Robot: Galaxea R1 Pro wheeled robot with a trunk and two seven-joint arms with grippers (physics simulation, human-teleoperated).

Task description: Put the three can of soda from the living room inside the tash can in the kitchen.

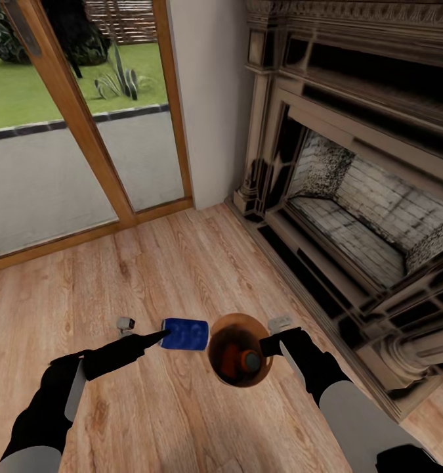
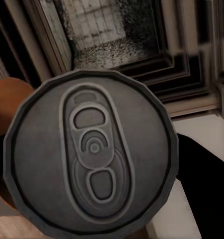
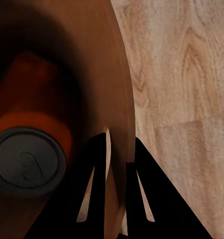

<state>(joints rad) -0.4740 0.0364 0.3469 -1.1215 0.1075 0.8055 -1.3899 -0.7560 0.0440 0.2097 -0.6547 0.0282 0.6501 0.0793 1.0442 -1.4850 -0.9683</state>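
With two orange soda cans (image 1: pixel 243 359) already lying inside the round copper-brown trash can (image 1: pixel 216 341), whose rim the right claw (image 3: pixel 117 149) pinches, the left claw (image 1: pixel 159 337) grips the blue soda can (image 1: pixel 185 334) beside the mouth; I judge one can remains.

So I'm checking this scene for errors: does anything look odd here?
Yes: the bin hangs in the air, its rim pinched by the right hand, two orange cans inside; the left hand holds the blue can sideways.

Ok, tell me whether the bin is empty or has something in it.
Not empty. The trash can, gripped at its rim by the right claw, holds two orange soda cans, one showing a grey top.
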